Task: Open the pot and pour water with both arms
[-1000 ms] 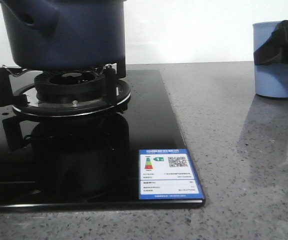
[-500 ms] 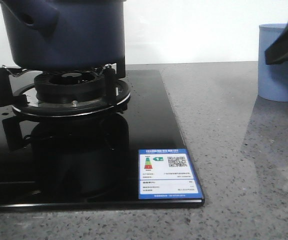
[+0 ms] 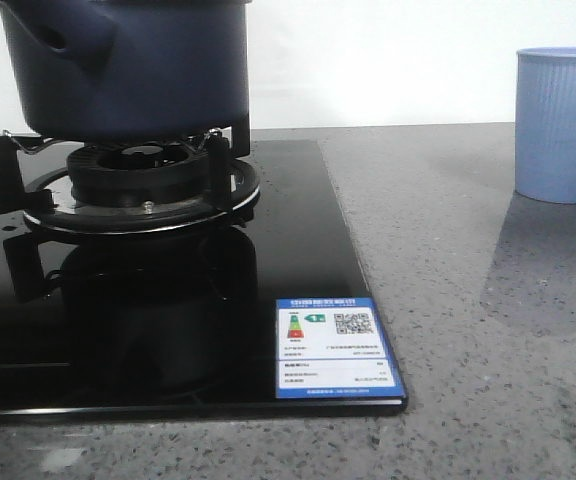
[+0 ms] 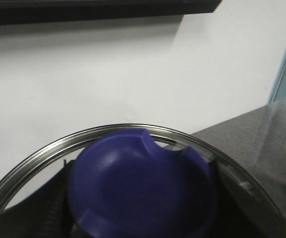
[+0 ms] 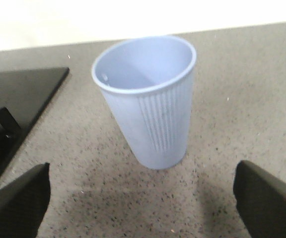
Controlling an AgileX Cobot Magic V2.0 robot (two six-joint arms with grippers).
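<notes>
The dark navy pot [image 3: 138, 70] sits on the burner [image 3: 143, 185] at the far left, its top cut off by the frame. In the left wrist view the lid's blue knob [image 4: 143, 183] fills the space between the jaws, ringed by the lid's steel rim [image 4: 43, 151]. My left gripper [image 4: 140, 215] seems shut on the knob, and only dark finger parts [image 4: 51, 210] show beside it. The pale blue ribbed cup [image 3: 561, 125] stands upright on the counter at the right. My right gripper [image 5: 143, 198] is open and empty, with the cup [image 5: 150, 99] just ahead of it and untouched.
The black glass stove top [image 3: 298, 250] covers the left half of the grey speckled counter [image 3: 468, 300], with a blue label [image 3: 336, 345] at its front right corner. A white wall runs behind.
My right gripper was around the cup a second ago. It has let go and drawn back to the right, out of the front view. The cup stands alone, a little further right.
</notes>
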